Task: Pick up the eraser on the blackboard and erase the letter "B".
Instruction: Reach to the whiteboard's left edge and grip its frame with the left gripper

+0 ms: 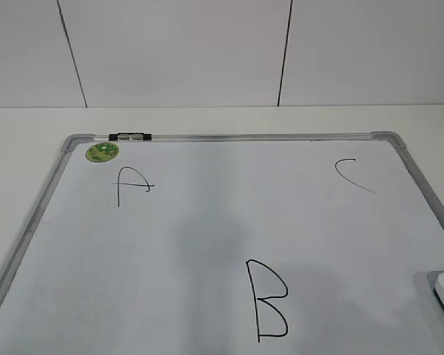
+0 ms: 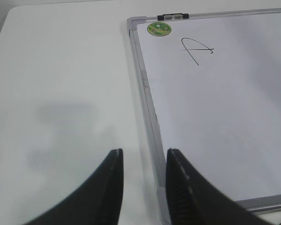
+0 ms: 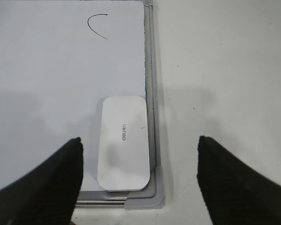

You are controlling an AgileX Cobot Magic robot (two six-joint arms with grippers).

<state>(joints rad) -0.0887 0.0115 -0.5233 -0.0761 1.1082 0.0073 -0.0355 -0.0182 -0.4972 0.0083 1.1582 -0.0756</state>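
Both claws gape, left, right above eraser (on blackboard).

Round green sticker near a far corner, left in the exterior view, just beside a small black clip on the far edge. Smaller "A" drawn a little nearer than the sticker; curved "C" well apart toward the right. White bench beneath, bare on both sides. Pale wall behind, split by thin dark seams
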